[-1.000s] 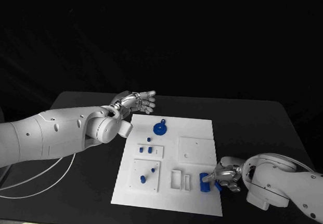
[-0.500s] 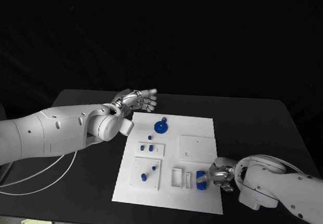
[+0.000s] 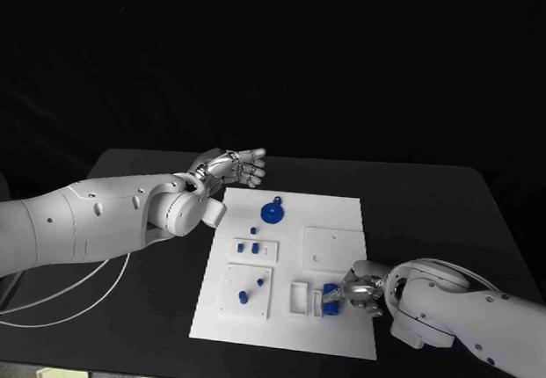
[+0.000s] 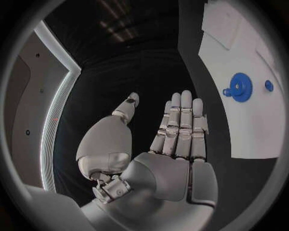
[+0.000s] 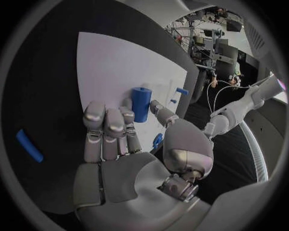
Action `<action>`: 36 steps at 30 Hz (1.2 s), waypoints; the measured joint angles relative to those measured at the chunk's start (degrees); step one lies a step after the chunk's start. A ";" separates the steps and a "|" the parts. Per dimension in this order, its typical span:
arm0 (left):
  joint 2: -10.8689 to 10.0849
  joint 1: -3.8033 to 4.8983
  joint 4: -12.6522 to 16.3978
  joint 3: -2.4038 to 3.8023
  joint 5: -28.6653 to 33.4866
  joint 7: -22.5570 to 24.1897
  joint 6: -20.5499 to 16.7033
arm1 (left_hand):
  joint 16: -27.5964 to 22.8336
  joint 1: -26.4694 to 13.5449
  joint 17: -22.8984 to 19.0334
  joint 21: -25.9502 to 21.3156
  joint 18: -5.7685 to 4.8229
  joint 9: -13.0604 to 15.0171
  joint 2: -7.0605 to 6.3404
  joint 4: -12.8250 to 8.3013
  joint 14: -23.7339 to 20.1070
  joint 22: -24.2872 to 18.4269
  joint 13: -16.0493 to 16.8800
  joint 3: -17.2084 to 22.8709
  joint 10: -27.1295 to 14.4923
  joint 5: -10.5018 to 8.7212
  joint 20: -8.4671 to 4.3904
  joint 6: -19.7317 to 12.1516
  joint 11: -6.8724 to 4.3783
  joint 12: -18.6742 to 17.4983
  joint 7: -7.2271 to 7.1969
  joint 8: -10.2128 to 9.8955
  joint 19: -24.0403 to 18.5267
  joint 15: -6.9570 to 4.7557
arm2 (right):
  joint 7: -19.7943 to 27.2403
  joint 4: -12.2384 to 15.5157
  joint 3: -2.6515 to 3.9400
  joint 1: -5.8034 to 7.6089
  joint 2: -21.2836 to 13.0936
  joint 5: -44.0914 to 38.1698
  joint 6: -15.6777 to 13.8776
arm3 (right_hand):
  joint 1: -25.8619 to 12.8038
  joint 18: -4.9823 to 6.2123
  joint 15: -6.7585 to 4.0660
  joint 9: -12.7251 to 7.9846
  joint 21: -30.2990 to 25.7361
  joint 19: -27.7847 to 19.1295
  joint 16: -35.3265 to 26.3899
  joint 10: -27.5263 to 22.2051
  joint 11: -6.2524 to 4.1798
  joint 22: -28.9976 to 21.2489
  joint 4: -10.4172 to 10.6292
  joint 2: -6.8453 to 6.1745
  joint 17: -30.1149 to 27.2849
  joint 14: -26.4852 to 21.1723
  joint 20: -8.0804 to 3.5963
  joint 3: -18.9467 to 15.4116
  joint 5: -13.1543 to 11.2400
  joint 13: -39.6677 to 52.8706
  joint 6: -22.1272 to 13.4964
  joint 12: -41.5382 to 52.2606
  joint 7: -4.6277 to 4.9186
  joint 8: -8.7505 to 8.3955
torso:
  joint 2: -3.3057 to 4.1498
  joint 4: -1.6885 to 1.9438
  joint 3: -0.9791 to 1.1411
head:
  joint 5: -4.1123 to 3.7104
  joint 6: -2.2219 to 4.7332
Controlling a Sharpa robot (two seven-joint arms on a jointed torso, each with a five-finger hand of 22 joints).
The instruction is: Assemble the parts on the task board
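Observation:
The white task board [image 3: 325, 334] lies mid-table, also seen as the task board [image 5: 114, 67] in the right wrist view. My right hand [image 3: 356, 293] is low over its near right part and pinches a blue block [image 3: 329, 301] between thumb and fingers; the blue block [image 5: 141, 103] is held on its side above the board, beside the raised slot frames [image 3: 300, 299]. My left hand [image 3: 231, 166] hovers open beyond the board's far left corner, holding nothing; the left hand [image 4: 175, 130] has its fingers straight. A blue gear [image 3: 271, 213] lies on the board's far part.
Small blue pegs [image 3: 245, 249] stand in a plate left of centre, and two more blue pegs [image 3: 251, 289] in the near left plate. A blank square plate [image 3: 333, 249] sits at the right. A blue bar [image 5: 29, 145] lies on the black table by my right hand.
My right hand has moved left along the board's near part, bringing the blue block up beside the slot frames. The left hand has stayed where it was.

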 measured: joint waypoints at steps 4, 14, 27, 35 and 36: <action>0.01 0.00 0.00 0.00 0.00 -0.02 0.03 | 0.00 0.00 0.00 0.00 -0.01 0.00 0.00 0.00 0.00 0.00 0.00 0.00 0.00 0.00 0.00 0.00 0.00 0.00 0.00 0.00 0.00 0.00 | 0.31 -0.35 0.08 -0.26 0.63 -0.12 -0.50 | -0.30 0.00 0.00 1.68 0.00 0.00 0.00 0.00 0.00 0.00 -0.32 -0.30 -0.12 0.00 0.01 0.32 0.00 0.00 0.00 -0.05 0.00 0.00 | 0.00 0.02 -0.01 | -0.08 -0.04; -0.01 0.00 0.00 0.00 0.01 -0.07 0.11 | 0.00 0.00 0.11 0.00 -0.03 0.00 0.00 0.00 0.00 0.00 0.01 0.00 0.00 0.00 0.00 0.00 0.00 0.00 0.00 0.00 0.00 0.00 | 1.13 -1.04 0.24 -0.64 0.94 0.38 -1.05 | -0.30 -0.01 0.03 1.69 0.00 0.00 0.00 0.01 0.00 0.00 -0.89 -0.30 -0.20 0.03 0.02 0.89 0.00 -0.01 0.01 -0.11 -0.02 0.03 | -0.01 0.03 -0.06 | -0.03 -0.24; 0.09 0.00 -0.04 0.00 0.02 -0.10 0.22 | 0.00 0.00 0.17 0.00 -0.05 -0.06 0.00 0.00 0.00 0.00 0.01 0.00 0.00 0.00 0.00 0.00 0.00 0.00 0.00 0.00 0.00 0.00 | 2.28 -1.82 0.22 -0.72 1.15 4.50 -1.90 | -0.29 0.00 0.11 0.11 0.00 -0.08 -0.01 0.00 0.00 0.00 -2.15 -0.30 -0.37 0.11 0.13 2.15 0.00 -0.02 0.38 -0.22 0.34 0.16 | 0.01 -0.01 -0.05 | 0.01 -0.24; 0.08 0.00 -0.03 0.00 0.03 -0.11 0.28 | 0.00 0.23 0.24 0.00 -0.06 -0.05 0.22 -0.16 0.00 0.01 0.01 -0.16 0.00 0.00 0.00 0.00 0.00 0.00 0.00 0.00 0.00 0.00 | 2.93 -1.88 0.13 -0.89 1.05 8.72 -2.53 | -0.18 0.00 0.11 -3.18 0.00 -0.29 -0.01 0.00 0.00 0.00 -3.00 -0.19 -0.54 0.10 0.33 3.00 0.00 -0.17 0.68 -0.22 0.64 -0.75 | 0.01 -0.01 -0.07 | 0.07 -0.24; 0.07 0.00 -0.02 0.00 0.03 -0.11 0.29 | -0.20 0.22 0.24 0.00 -0.07 -0.05 0.22 -0.16 0.00 0.01 0.00 -0.16 0.00 0.00 0.00 0.00 0.00 0.00 0.00 0.00 0.00 0.00 | 2.98 -1.88 0.12 -0.90 1.04 9.02 -2.60 | -0.12 0.01 0.11 -3.19 0.00 -0.29 -0.01 0.00 0.00 0.00 -3.00 -0.13 -0.54 0.10 0.33 3.00 0.00 -0.17 0.77 -0.22 0.64 -0.88 | 0.01 -0.01 -0.08 | 0.09 -0.22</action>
